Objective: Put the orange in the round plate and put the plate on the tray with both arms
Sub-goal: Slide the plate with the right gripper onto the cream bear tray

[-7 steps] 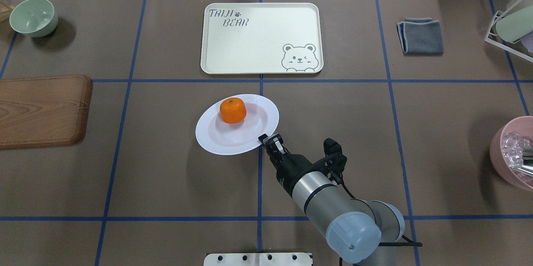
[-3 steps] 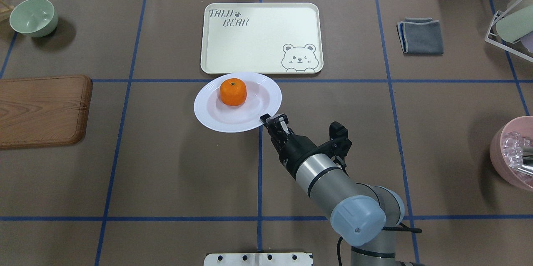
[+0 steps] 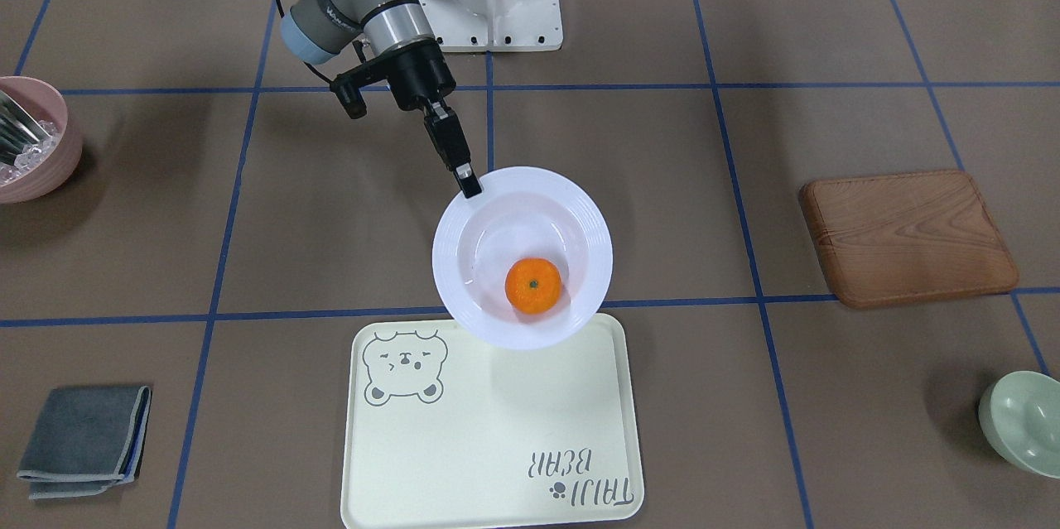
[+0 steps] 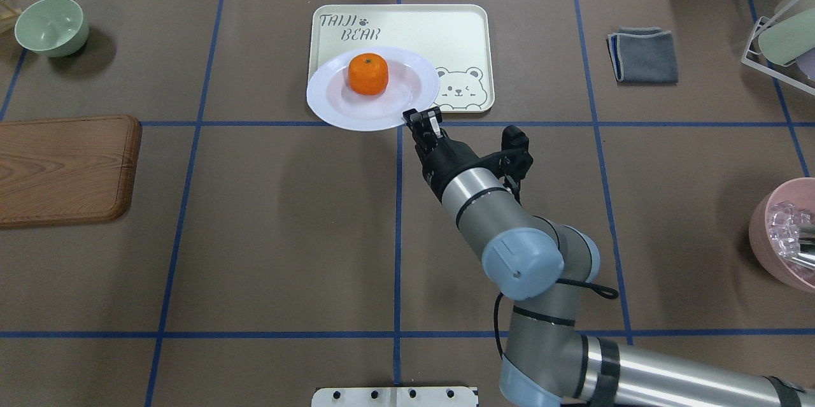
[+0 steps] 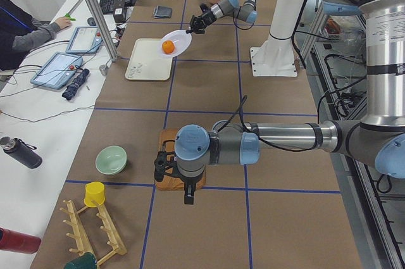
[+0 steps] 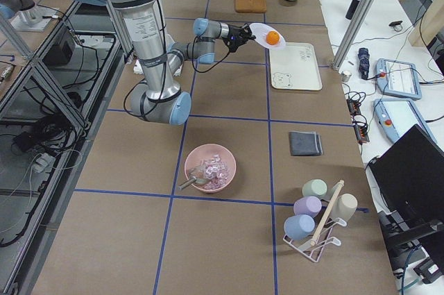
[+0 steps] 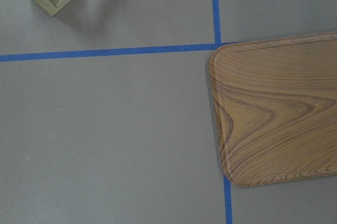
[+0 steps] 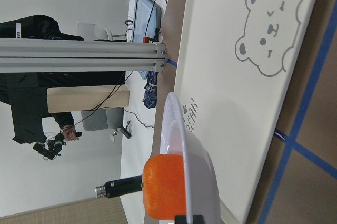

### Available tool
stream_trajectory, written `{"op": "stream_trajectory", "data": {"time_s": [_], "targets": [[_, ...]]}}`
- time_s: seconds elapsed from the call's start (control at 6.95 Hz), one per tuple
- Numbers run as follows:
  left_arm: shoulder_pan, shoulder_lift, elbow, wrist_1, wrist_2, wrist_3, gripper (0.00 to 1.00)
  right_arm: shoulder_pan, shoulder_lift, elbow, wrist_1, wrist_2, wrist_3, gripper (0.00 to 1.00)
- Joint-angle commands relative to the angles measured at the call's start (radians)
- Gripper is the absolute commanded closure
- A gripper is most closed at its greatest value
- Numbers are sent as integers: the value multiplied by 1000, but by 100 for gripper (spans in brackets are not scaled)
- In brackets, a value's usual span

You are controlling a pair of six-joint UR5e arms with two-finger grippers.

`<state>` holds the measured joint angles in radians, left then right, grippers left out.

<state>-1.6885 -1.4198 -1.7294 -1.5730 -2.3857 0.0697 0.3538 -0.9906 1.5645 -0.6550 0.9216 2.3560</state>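
The orange (image 4: pixel 368 73) sits in the round plate (image 4: pixel 331 101), a glossy white plate with a ridged rim. My right gripper (image 4: pixel 420 119) is shut on the plate's near rim and holds it in the air, slightly tilted. The plate hangs over the near left part of the cream bear tray (image 4: pixel 458 25). The front-facing view shows the orange (image 3: pixel 533 285) in the plate (image 3: pixel 451 252) overlapping the tray's (image 3: pixel 497 446) edge. My left gripper (image 5: pixel 188 198) appears only in the left side view, above the wooden board, so I cannot tell if it is open or shut.
A wooden board (image 4: pixel 63 168) lies at the left edge and a pale green bowl (image 4: pixel 51 25) stands at the far left. A folded grey cloth (image 4: pixel 644 55) lies right of the tray. A pink bowl (image 4: pixel 783 235) and a cup rack (image 4: pixel 780 37) sit at the right edge.
My right arm has carried the plate with the orange away from the robot, from the table's middle to over the tray's near edge. The grip on the rim is unchanged.
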Motion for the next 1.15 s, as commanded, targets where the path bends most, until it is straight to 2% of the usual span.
{"op": "stream_trajectory", "data": {"time_s": [0.0,0.14,0.29,0.58,0.72,0.86,1.01], "targets": [[1,12,-12,-36,2,-39,2,103,168,-267,-20,14,31,100],[1,12,-13,-36,0,-39,2,129,209,-332,-56,29,93,100],[3,12,-13,-36,0,-39,2,145,277,-437,-81,30,115,100],[3,12,-15,-38,0,-39,2,160,343,-590,-83,17,204,100],[3,12,-15,-38,0,-39,2,159,351,-598,-84,17,204,100],[3,12,-15,-38,0,-39,2,156,349,-595,-86,29,192,90],[3,12,-15,-38,0,-36,2,142,346,-584,-89,31,128,31]]}}
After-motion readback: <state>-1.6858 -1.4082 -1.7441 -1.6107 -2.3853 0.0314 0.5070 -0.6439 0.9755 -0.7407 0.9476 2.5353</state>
